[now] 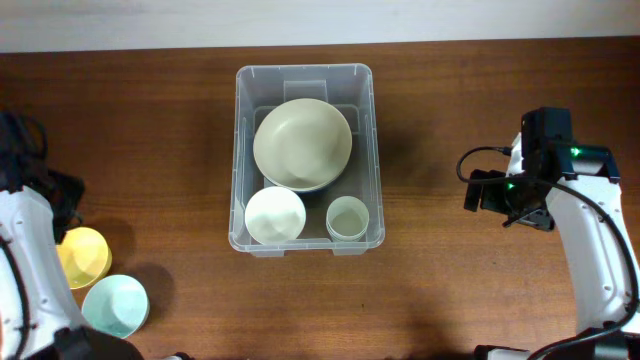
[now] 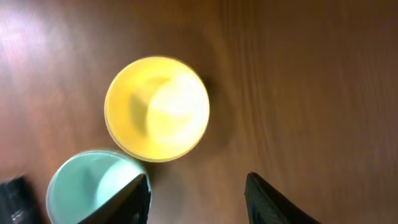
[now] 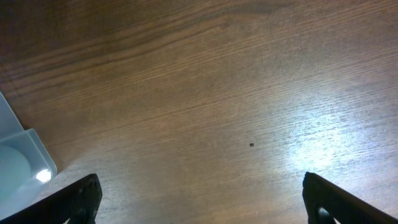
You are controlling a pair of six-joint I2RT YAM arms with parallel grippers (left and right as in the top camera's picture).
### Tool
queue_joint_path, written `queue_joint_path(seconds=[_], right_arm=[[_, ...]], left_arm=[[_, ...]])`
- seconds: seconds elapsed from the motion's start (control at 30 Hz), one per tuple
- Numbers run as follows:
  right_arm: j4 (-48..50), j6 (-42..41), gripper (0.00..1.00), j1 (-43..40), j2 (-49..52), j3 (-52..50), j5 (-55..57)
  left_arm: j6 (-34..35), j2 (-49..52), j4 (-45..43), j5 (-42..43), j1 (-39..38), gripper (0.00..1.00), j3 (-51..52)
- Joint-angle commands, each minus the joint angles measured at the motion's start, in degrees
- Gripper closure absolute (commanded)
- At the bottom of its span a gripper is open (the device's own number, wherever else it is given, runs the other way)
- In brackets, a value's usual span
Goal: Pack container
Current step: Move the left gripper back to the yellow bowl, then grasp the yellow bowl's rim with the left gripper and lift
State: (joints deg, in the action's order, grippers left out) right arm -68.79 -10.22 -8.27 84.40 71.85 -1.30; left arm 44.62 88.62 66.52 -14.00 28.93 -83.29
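My left gripper [image 2: 198, 186] is part open with a gap between its two fingers, and it holds nothing; bare table [image 2: 311, 93] shows between the tips. It hangs over the table. A yellow bowl [image 2: 157, 109] stands upright just ahead of the fingertips, slightly toward the finger on the left of the wrist view. A teal bowl [image 2: 87, 186] sits beside that same finger, which hides part of its rim. The teal bowl is close against the yellow one, and I cannot tell whether they touch. From overhead, both the yellow bowl [image 1: 83, 256] and the teal bowl [image 1: 115, 305] lie next to my left arm.

My right gripper [image 3: 200, 180] is spread very wide, with one finger at each lower corner of its wrist view. It grips nothing, and only wood grain lies between and ahead of the fingers.

The container [image 1: 238, 150] stands on the table between my two grippers, well away from each. From my right gripper, one clear rounded corner of the container [image 3: 18, 155] shows just outside the finger on the left of that view. Inside the container are a large pale bowl [image 1: 302, 143], a small white bowl [image 1: 275, 215] and a small pale cup [image 1: 347, 218], all upright. The two small ones stand side by side next to the large bowl.
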Motion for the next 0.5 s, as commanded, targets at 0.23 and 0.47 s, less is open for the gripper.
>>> queue_joint_path(seconds=[0.23, 0.47], right_arm=[[0.0, 0.31, 0.01, -0.37, -0.74, 0.7, 0.5], [0.02, 0.31, 0.01, -0.37, -0.74, 0.7, 0.52]], left_arm=[[-3.02, 13.51, -9.38, 0.22, 1.99, 0.49, 7.67], [-4.0, 21.55, -10.56, 0.96, 1.99, 0.5, 7.67]])
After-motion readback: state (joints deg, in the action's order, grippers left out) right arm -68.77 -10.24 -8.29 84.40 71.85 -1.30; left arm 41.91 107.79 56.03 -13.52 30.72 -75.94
